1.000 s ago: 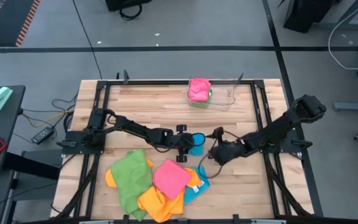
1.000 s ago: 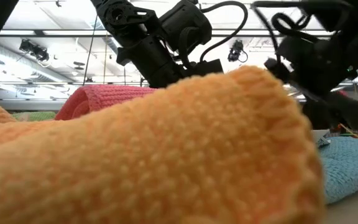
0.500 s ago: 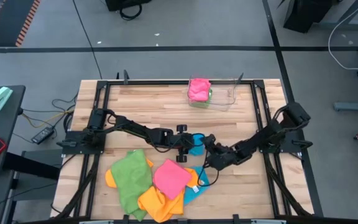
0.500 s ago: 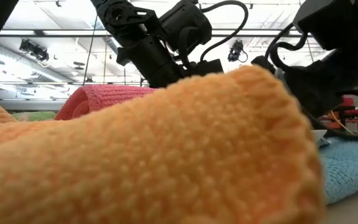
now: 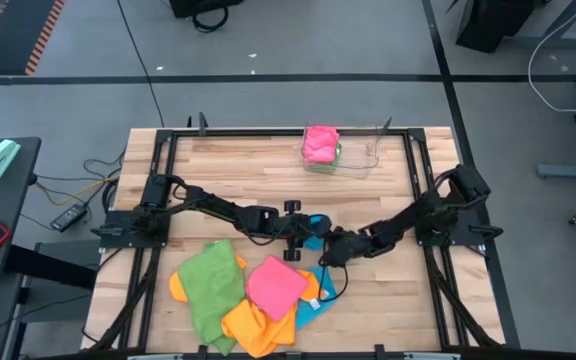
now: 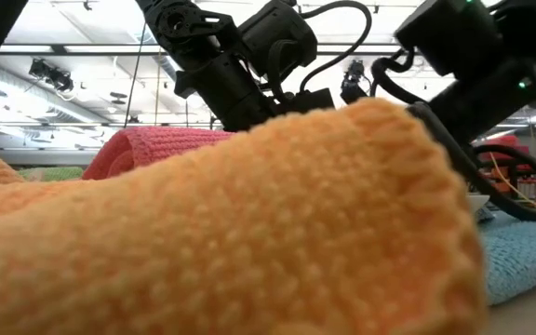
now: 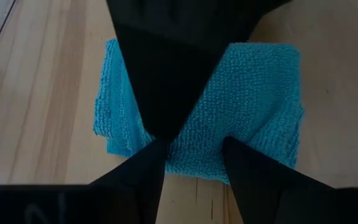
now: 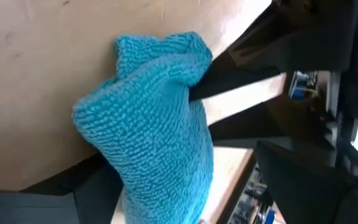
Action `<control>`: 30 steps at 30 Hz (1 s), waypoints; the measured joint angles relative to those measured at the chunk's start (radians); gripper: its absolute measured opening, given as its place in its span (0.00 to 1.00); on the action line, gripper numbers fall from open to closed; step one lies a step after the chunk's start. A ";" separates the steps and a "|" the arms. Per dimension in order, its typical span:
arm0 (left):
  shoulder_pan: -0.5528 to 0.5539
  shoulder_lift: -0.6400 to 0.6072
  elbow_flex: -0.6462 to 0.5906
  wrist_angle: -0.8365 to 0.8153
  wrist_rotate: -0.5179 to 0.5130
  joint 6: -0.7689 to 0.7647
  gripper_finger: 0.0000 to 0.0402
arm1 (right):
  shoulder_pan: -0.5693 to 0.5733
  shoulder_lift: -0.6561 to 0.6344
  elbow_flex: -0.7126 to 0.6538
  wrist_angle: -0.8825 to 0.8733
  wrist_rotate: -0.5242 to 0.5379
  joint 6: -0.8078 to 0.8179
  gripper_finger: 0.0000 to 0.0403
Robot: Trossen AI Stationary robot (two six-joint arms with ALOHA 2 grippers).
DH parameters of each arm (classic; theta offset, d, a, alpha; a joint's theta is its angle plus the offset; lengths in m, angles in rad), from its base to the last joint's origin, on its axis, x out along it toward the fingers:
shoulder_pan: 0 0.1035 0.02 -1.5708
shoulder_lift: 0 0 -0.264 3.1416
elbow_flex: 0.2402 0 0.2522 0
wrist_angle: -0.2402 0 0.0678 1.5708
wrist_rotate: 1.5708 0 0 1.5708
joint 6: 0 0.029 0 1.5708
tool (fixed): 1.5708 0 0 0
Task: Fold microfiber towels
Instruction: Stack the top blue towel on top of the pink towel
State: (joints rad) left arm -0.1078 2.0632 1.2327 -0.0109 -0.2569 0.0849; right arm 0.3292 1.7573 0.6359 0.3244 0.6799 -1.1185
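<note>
A folded sky blue towel (image 7: 253, 93) lies flat on the wooden table near its middle (image 5: 317, 222). My left gripper (image 7: 194, 146) reaches in from the table's left and is part open at the towel's edge. My right gripper (image 5: 328, 250) comes in from the right and stands open, the towel (image 8: 154, 124) between its fingers. One dark finger (image 7: 166, 74) of it lies over the towel's top. Toward the near edge is a loose heap of green (image 5: 208, 285), pink (image 5: 276, 285), orange (image 5: 253, 325) and blue (image 5: 318, 297) towels. My left gripper has its two fingers apart at the sky blue towel's edge (image 7: 194, 158), slanting down from the table's left. The cloth puckers up beside the fingers. The rest of the towel lies on the table. My right gripper has a finger over the towel; whether it touches I cannot tell.
A clear plastic tray (image 5: 363, 160) with a folded pink towel (image 5: 320, 143) stands at the far edge. In the low view the orange towel (image 6: 203, 233) fills the foreground and hides most of the table. Bare wood lies at the far left and near right.
My right gripper has come down and toward the table's left, in to the sky blue towel and my left gripper, rolling about its own line as it went; it has stayed open. The towel lies where it was.
</note>
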 joint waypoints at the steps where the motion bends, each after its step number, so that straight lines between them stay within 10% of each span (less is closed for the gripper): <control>1: 0.000 0.000 0.000 0.000 0.000 0.000 0.44 | -0.004 0.000 0.001 0.000 -0.017 -0.006 0.86; 30: -0.002 -0.081 -0.001 -0.125 -0.008 0.006 0.50 | -0.045 -0.001 0.006 0.024 -0.125 0.090 0.26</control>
State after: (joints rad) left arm -0.1101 1.9826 1.2316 -0.1362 -0.2646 0.0913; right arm 0.2841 1.7565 0.6418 0.3481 0.5552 -1.0283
